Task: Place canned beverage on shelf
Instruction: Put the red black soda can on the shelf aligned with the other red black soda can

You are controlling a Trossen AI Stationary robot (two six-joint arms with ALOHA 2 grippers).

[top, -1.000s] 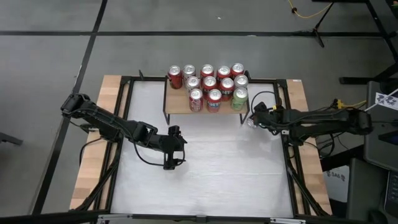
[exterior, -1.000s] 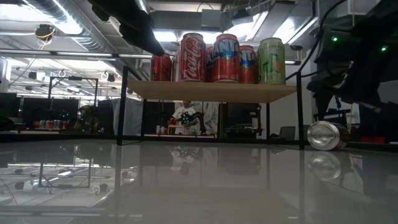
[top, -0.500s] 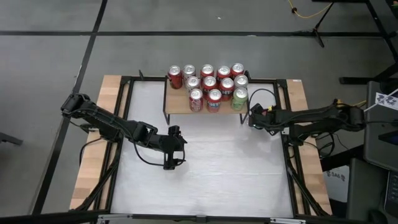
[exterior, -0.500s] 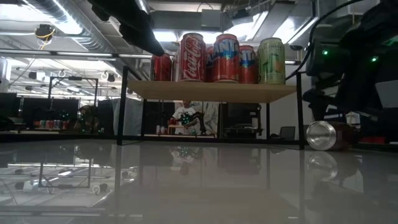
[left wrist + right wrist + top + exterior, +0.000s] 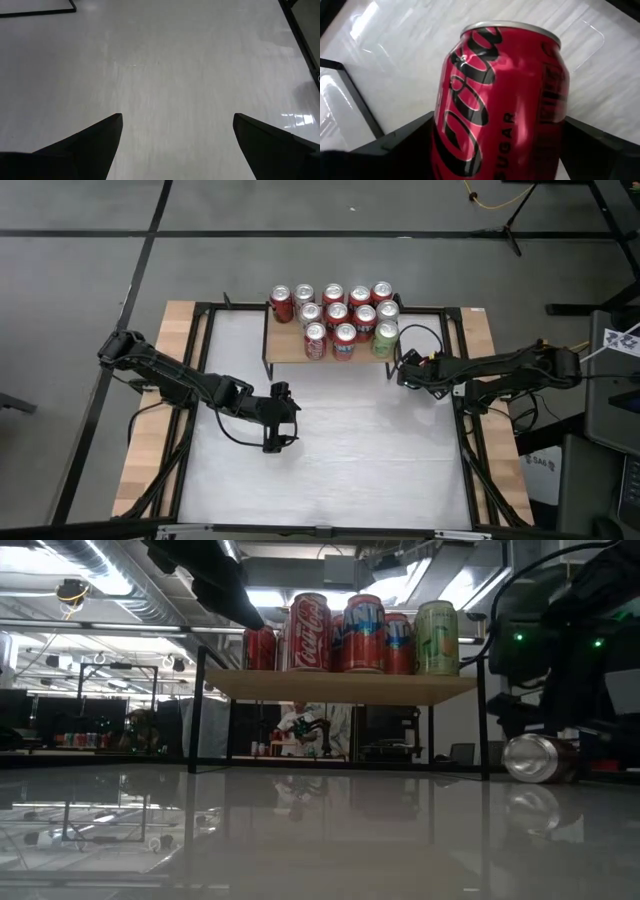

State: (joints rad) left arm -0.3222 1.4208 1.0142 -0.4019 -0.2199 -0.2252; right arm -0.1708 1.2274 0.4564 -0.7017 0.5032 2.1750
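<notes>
A red cola can (image 5: 505,100) lies on its side on the white table (image 5: 330,460), right of the shelf's right front leg; its silver end (image 5: 540,758) shows in the low view. My right gripper (image 5: 403,372) is low over the can and open, one finger on either side of its body. The shelf (image 5: 290,345), a light-wood plank on black legs (image 5: 340,686), carries several upright cans (image 5: 340,315). My left gripper (image 5: 272,442) hangs open above the table's middle, nothing between its fingers (image 5: 177,145). My right gripper comes at the lying can from above, slanting down. Its fingers (image 5: 395,150) flank the can's round body (image 5: 445,125), lying across it. I cannot tell whether they touch it. The can rests on the table.
The shelf's black right front leg (image 5: 483,720) stands close to the can's left. The table's black frame rail (image 5: 462,420) runs just right of my right gripper. White table surface lies between the two arms.
My right gripper has come down, settling around the lying can; its finger gap is unchanged. The can has shifted slightly toward the table's right edge in the low view.
</notes>
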